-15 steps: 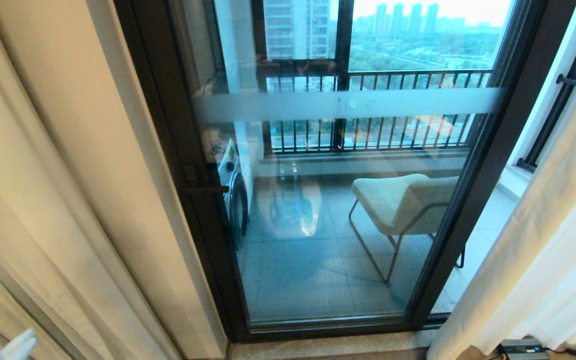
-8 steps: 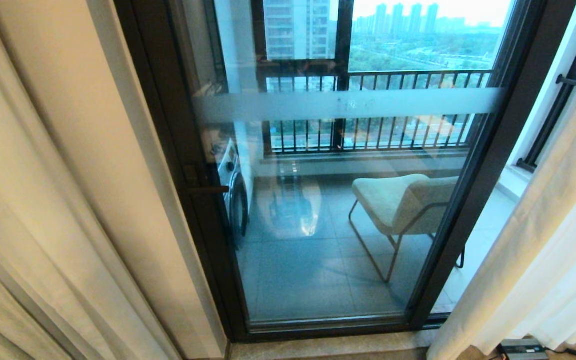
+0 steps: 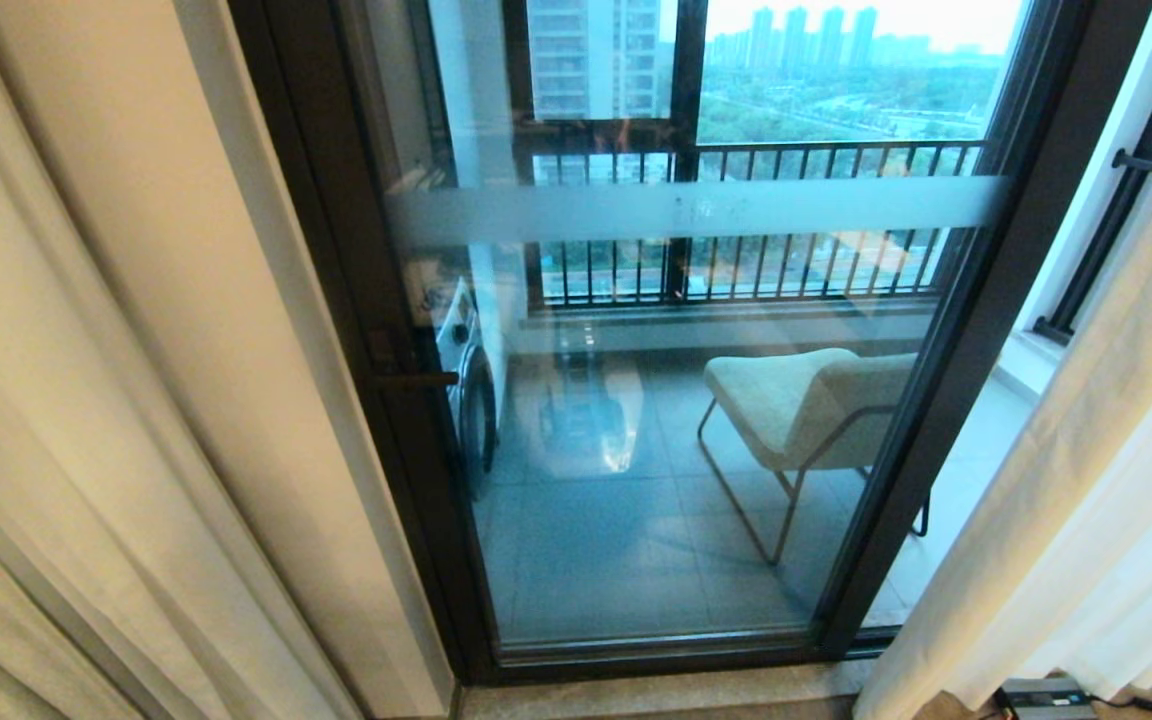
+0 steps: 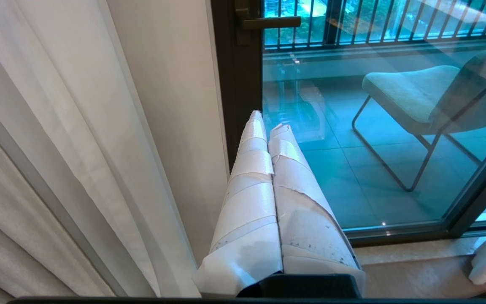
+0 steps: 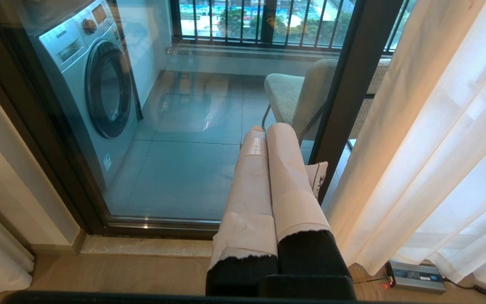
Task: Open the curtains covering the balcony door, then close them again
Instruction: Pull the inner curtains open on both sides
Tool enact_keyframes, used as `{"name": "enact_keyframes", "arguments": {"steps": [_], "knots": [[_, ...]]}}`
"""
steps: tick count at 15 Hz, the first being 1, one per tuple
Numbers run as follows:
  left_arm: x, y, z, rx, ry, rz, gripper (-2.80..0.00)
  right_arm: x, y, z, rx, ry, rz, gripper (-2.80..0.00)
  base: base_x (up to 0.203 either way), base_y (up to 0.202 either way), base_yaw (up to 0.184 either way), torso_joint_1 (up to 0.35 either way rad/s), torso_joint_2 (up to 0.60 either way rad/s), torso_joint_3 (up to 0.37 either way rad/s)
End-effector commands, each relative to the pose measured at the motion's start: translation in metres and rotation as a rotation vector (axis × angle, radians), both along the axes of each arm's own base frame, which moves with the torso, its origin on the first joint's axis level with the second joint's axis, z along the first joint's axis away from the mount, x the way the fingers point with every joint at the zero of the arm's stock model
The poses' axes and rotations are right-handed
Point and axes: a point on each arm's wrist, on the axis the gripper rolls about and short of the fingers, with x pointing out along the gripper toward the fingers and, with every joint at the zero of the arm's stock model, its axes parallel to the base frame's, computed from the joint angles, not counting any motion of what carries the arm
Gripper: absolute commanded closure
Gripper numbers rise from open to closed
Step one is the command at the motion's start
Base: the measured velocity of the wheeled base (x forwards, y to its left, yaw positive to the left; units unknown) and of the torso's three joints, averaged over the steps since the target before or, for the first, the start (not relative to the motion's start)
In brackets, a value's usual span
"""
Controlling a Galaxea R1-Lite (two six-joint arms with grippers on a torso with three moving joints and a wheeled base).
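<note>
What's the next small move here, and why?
Probably bring the left gripper to the cream curtain edge to start closing: both curtains hang bunched at the sides, the balcony door glass is uncovered, and both grippers are shut and empty.

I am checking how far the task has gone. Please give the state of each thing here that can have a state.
curtains: drawn apart to both sides, glass uncovered
balcony door: shut, handle level
washing machine: door shut
chair: upright on the balcony, nobody on it
left gripper: shut, holding nothing, beside the left curtain
right gripper: shut, holding nothing, in front of the glass
</note>
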Motion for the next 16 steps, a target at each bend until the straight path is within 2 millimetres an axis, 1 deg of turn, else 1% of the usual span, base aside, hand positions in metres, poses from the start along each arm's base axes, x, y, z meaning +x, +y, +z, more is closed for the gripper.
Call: {"name": "enact_keyframes", "arguments": {"steps": [1,16], "knots": [[-0.0001,0.0000,0.0001,0.002,-0.002,0.000,0.00,0.0001,0.0000,0.0000,-0.001,0.001,0.001,0.00,0.000,0.000,0.000,0.000,0.00,0.000],[-0.0001,0.0000,0.0001,-0.003,-0.002,0.000,0.00,0.0001,0.0000,0.0000,-0.001,0.001,0.001,0.00,0.000,0.000,0.000,0.000,0.00,0.000]]}}
